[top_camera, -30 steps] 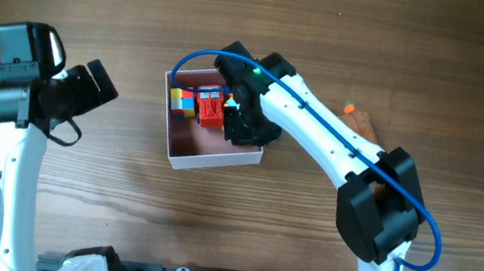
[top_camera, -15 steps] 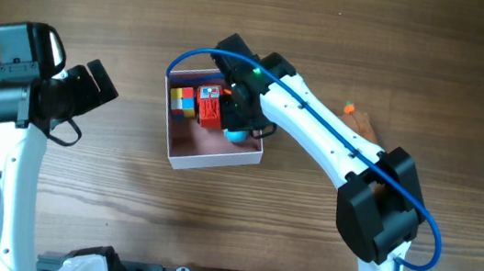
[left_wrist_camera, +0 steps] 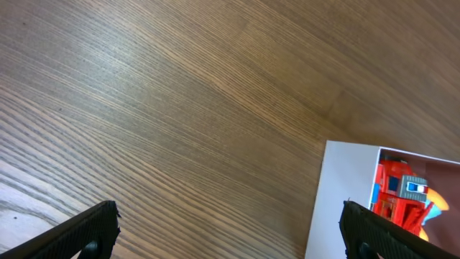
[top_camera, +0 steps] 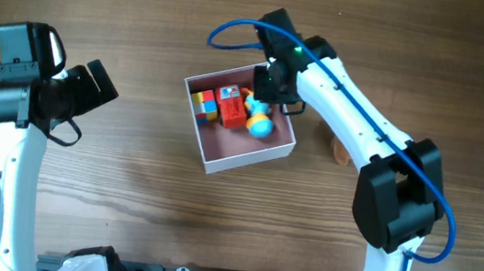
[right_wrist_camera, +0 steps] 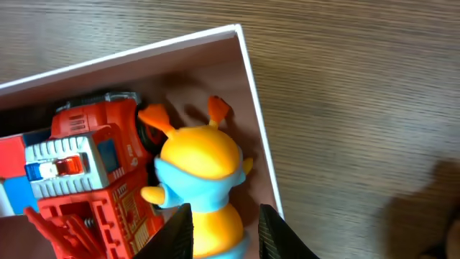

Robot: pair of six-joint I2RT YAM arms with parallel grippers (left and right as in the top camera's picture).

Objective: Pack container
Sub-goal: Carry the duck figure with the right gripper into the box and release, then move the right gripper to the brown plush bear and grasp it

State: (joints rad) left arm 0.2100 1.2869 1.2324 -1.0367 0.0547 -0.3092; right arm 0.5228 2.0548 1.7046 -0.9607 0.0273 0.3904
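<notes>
Container (top_camera: 240, 149) sits centre-right on the wood table (top_camera: 147, 4), open top up. It's square, so no long axis, and its sides are skewed to the table edges with one side roughly facing the near edge.

Inside:
- a coloured block (top_camera: 204, 105) on the left
- a red truck (top_camera: 232, 106) in the middle
- a yellow-and-blue figure (top_camera: 260, 124) against the right wall, touching the truck

A strip of the pink floor along the near wall is bare.

Right gripper (right_wrist_camera: 226, 234) hangs over the far-right corner. Its fingers (right_wrist_camera: 180, 230) are spread either side of the figure's lower body, with pink showing between the toy and the right finger, so no pinch. The right arm crosses that corner, with its blue cable (top_camera: 237, 28) looped behind it. A small brown object (top_camera: 342, 152) lies on the table right of the box, half hidden by the arm.

Left gripper (top_camera: 101, 81) is well apart to the left, fingers wide and empty. There's bare wood between it and the box's white left wall (left_wrist_camera: 341, 194).
</notes>
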